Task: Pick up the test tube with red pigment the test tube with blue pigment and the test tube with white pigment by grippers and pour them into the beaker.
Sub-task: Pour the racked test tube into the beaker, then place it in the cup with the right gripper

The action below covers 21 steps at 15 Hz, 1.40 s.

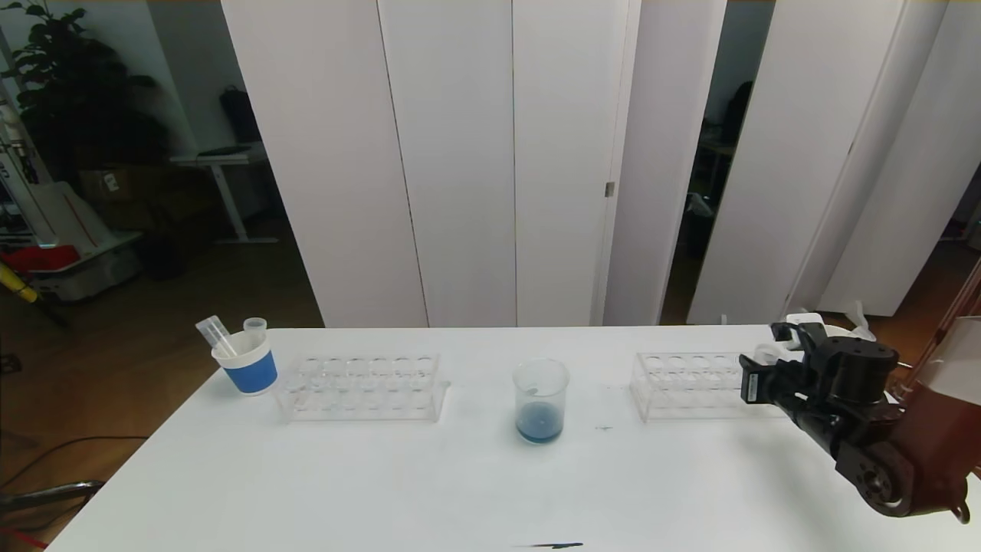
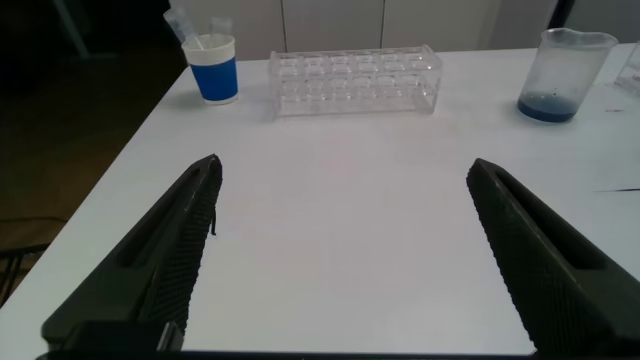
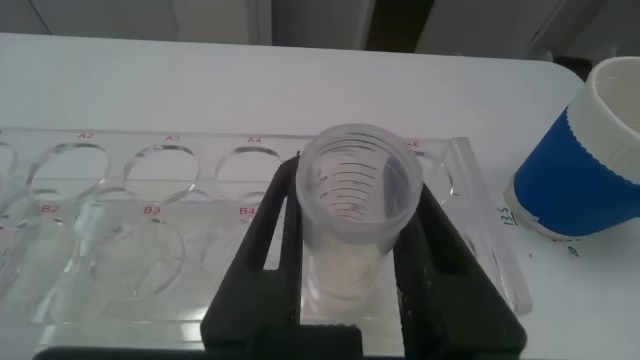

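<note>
The right arm reaches in from the near right of the bench [image 1: 306,491], its dark wrist housing bent toward the right-hand clear rack [image 1: 682,383]. The right end effector [image 3: 350,270] is closed around the test tube with white pigment [image 3: 355,215] — in the right wrist view the two black fingers [image 3: 268,250] press the tube's sides over the rack's right end, near holes A4 and B4. The tube stands roughly upright, long axis vertical, open mouth up toward the wrist camera, with pale cream liquid at its bottom. In the head view the arm's body partly hides both the tube and the fingers. Just right of that rack stands a blue-and-white paper cup [image 3: 585,150], cut off at the frame edge.

The left end effector [image 2: 345,250] hangs over the near left of the bench, spread wide and holding nothing; its arm does not show in the head view.

The beaker [image 1: 540,400] stands upright mid-bench, between the two racks, with dark blue liquid in its bottom. Left of it lies a second clear rack [image 1: 360,387], and at the far left another paper cup [image 1: 247,360] holding tubes whose contents are hard to make out.
</note>
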Available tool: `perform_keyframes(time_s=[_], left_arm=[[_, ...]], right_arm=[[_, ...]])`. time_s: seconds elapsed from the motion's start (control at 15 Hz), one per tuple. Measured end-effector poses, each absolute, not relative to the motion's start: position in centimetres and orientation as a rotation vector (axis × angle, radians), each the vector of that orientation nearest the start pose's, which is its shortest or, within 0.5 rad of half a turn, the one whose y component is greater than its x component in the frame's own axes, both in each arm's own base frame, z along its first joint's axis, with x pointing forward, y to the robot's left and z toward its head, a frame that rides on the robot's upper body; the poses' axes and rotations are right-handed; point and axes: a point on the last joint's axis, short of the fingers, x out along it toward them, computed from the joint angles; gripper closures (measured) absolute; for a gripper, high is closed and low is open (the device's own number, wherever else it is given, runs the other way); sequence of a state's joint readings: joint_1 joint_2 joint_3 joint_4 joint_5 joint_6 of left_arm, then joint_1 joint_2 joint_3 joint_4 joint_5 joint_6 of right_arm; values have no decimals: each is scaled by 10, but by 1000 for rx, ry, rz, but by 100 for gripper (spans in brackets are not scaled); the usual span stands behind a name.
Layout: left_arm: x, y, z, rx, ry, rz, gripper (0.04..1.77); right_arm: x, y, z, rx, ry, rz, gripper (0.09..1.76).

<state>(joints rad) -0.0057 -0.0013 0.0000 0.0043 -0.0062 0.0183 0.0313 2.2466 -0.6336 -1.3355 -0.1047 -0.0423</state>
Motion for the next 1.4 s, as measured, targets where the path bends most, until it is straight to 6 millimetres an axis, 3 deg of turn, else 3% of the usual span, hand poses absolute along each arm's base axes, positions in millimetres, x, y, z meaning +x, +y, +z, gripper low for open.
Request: perform_keyframes(time_s=[0.87, 1.4], left_arm=[[-23, 0, 75, 18, 2, -12, 6], [-23, 0, 75, 18, 2, -12, 6]], right_arm=[[354, 9, 36, -52, 254, -67, 127], [354, 6, 75, -43, 184, -59, 127]])
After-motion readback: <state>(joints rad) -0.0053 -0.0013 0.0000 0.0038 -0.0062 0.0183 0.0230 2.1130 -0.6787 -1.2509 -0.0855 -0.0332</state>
